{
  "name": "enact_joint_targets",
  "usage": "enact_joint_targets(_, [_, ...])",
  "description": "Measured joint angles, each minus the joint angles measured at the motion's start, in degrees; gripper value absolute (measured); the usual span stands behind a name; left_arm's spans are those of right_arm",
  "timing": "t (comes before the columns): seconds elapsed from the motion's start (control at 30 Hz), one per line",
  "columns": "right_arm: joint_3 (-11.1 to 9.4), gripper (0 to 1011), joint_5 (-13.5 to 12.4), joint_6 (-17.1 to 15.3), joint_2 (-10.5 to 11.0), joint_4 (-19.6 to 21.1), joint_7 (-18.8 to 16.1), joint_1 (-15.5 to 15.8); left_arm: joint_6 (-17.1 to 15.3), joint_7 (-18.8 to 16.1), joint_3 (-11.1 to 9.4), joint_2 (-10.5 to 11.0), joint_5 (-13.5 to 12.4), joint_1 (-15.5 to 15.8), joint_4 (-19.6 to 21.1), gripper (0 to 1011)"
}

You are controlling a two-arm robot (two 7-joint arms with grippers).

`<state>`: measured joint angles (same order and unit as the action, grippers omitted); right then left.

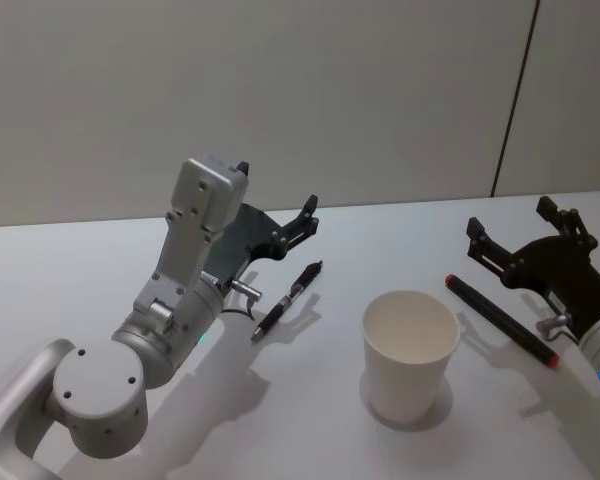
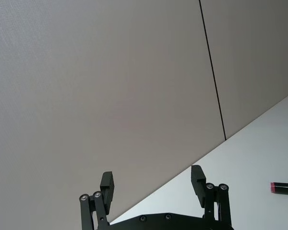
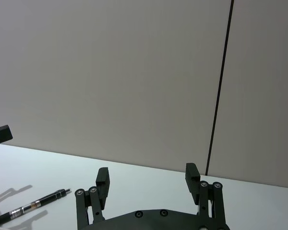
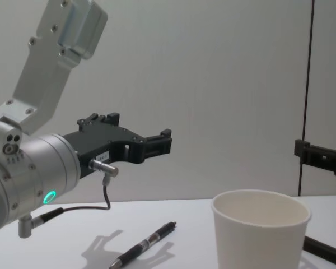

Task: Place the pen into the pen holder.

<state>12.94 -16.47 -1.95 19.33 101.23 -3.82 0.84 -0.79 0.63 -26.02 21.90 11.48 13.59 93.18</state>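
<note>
The pen holder [image 1: 410,352], a wide white paper cup, stands upright on the table and is seen from the side in the chest view [image 4: 261,232]. A black pen [image 1: 288,300] [image 4: 144,245] [image 3: 31,208] lies flat to its left. A dark pen with red ends [image 1: 500,320] [image 4: 325,251] [image 2: 284,188] lies to the cup's right. My left gripper [image 1: 277,190] [image 2: 152,179] [image 4: 157,143] hovers open above the black pen, holding nothing. My right gripper [image 1: 510,217] [image 3: 147,175] hangs open and empty above the red-ended pen.
The white table [image 1: 310,420] runs back to a plain grey wall [image 1: 280,90] with a dark vertical seam [image 1: 515,95] at the right. The left arm's body [image 1: 100,390] takes up the near left of the table.
</note>
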Motion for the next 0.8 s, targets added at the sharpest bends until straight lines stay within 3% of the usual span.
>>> enact_joint_targets(0.8, [0.0, 1001, 0.0, 0.0, 0.0, 0.0, 0.0, 0.0, 0.0, 0.0, 0.0, 0.0, 0.0, 0.0, 0.0, 1001])
